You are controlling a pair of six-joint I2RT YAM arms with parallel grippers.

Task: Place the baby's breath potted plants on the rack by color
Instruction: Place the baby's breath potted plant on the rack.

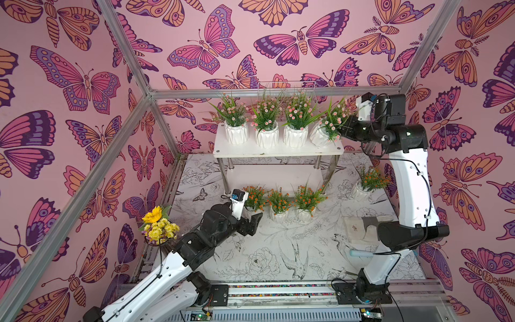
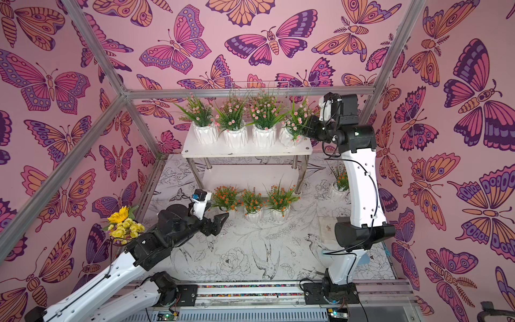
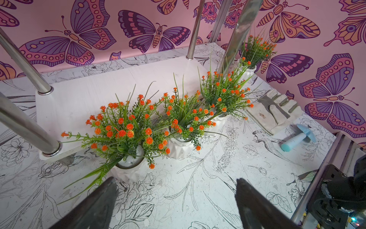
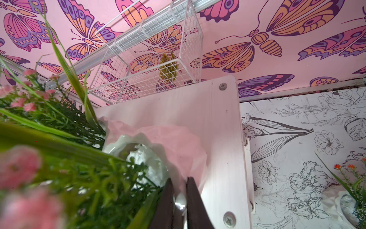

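Note for you: no legible txt, labels, nos. or brand marks in any view. Closest candidate is a small reddish mark on the grey glove [image 3: 273,111], lying at approx. 3 o'clock on the table [image 3: 198,188]; too small to read. Prints on the walls [image 1: 250,41] and the table are pics only: butterflies, line-drawn birds, flowers.

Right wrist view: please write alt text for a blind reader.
The right gripper is shut on the rim of a white pot with pink flowers, at the end of the rack's top board. A wire basket hangs behind.
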